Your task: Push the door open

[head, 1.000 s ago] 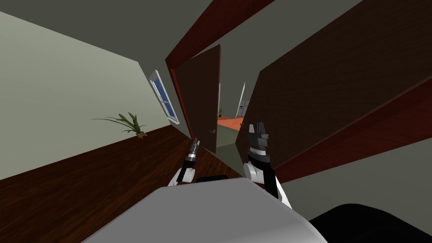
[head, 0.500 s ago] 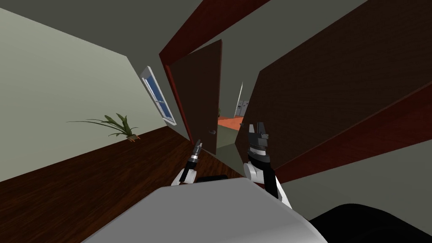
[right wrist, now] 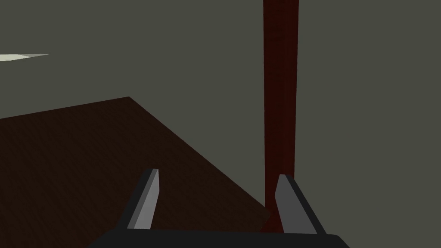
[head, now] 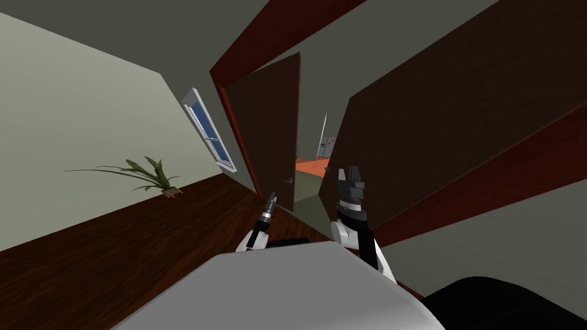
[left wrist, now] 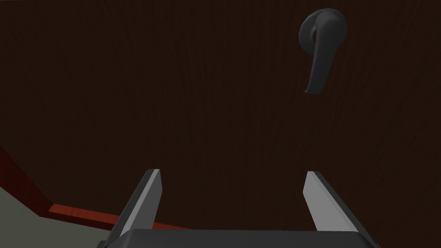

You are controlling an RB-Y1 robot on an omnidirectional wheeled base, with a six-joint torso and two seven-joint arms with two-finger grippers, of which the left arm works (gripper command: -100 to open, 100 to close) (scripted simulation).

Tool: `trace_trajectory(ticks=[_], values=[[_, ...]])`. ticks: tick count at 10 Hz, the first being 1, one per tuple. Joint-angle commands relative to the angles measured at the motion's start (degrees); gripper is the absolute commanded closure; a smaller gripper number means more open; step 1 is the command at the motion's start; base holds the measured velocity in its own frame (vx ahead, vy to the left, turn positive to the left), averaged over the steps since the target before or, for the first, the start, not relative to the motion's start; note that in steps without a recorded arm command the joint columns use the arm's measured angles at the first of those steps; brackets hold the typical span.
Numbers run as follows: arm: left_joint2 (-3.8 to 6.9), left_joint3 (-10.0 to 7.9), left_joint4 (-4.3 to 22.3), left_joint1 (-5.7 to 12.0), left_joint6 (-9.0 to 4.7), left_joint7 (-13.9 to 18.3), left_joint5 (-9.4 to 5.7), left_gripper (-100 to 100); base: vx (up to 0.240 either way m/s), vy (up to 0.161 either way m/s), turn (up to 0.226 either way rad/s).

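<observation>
Two doors (head: 269,132) (head: 447,114), one plant (head: 143,173), one window (head: 209,130)

Head looks down; left wrist closely faces same door (left wrist: 194,86).

The door (head: 269,132) was a dark brown, wood-grained leaf standing upright and partly open. Its left edge met a red-brown frame (head: 234,126), and a gap lay along its right edge. A grey lever handle (left wrist: 323,47) was mounted near that free right edge.

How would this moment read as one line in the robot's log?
task: push door open | left gripper: open, facing dark door, handle untouched | right gripper: open, at right door leaf | door: partly open
</observation>
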State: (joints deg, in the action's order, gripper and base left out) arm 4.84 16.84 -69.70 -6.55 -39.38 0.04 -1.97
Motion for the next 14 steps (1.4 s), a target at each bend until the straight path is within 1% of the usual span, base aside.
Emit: trace_trajectory(ticks=[1, 4, 8, 11, 12, 13, 14], values=[[-0.08, 0.81, 2.1, 0.62, -0.21, 0.3, 0.20, -100, 0.082, 0.076, -0.093], [-0.27, 2.20, 6.6, 2.01, -0.87, 0.9, 0.54, -100, 0.072, 0.080, -0.095], [-0.57, 3.81, 11.7, 3.61, -1.62, 1.6, 0.92, -100, 0.065, 0.074, -0.078], [-0.82, 4.79, 14.9, 4.58, -2.08, 2.0, 1.15, -100, 0.064, 0.066, -0.067], [-0.97, 5.34, 16.6, 5.12, -2.34, 2.2, 1.28, -100, 0.072, 0.073, -0.097], [-0.97, 5.34, 16.6, 5.12, -2.34, 2.2, 1.28, -100, 0.058, 0.062, -0.032], [-1.11, 5.79, 18.0, 5.58, -2.55, 2.4, 1.39, -100, 0.066, 0.061, -0.048]])
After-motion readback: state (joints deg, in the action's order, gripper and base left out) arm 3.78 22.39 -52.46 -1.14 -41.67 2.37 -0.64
